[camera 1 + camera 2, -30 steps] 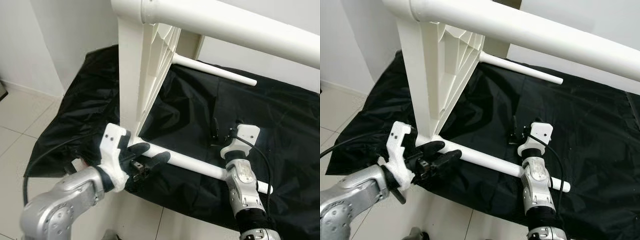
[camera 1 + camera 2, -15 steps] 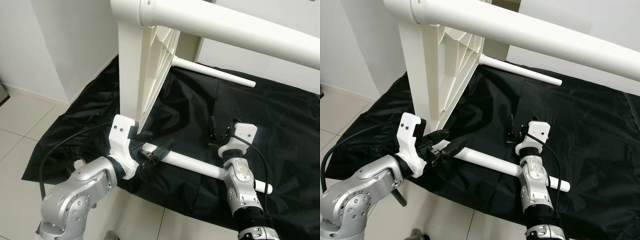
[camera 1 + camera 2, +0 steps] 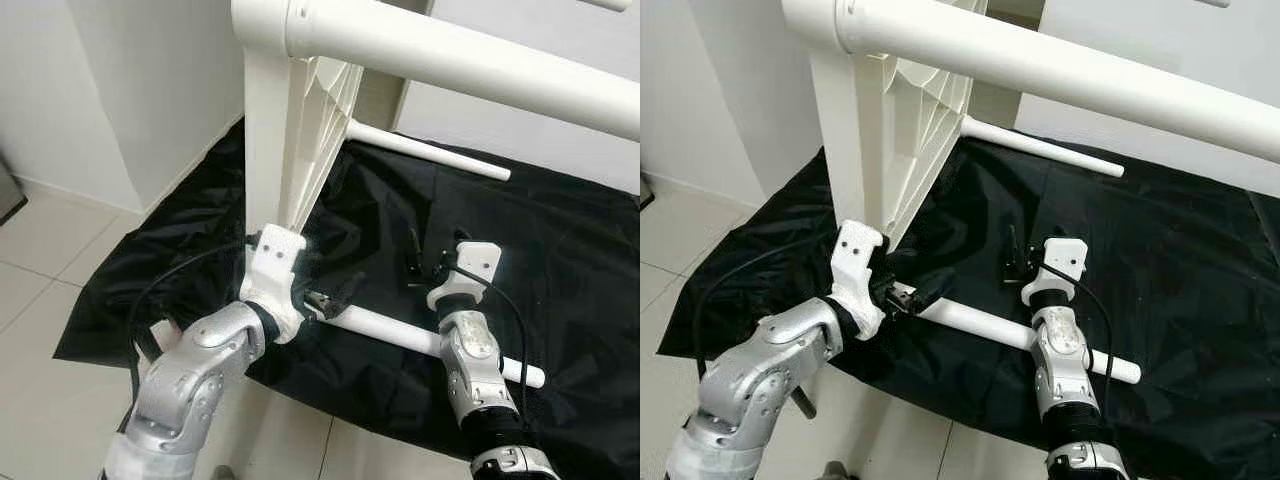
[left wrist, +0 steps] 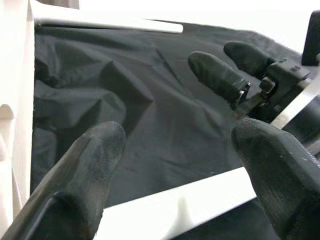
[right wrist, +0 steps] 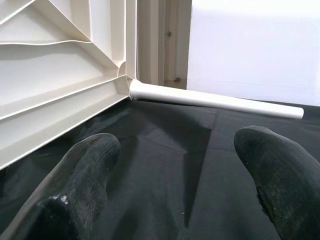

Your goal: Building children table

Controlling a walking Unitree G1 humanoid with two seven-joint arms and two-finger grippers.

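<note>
so the left gripper (image 3: 330, 297) is sliding in along the white plastic table leg (image 3: 420, 338) lying on the black cloth (image 3: 560, 260), fingers apart above it, the leg already seated in the upended white tabletop (image 3: 290, 150), while the right gripper (image 3: 425, 265) is hovering spread nearby.

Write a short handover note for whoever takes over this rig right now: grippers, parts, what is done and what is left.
Left gripper: jaws open, over the near white leg by its joint with the tabletop.
Right gripper: jaws open, empty, above the black cloth just beyond that leg.
Tabletop stands on edge on the cloth; near, far and upper legs are in their sockets.
Left: fourth leg unconfirmed, then turn it upright.
</note>
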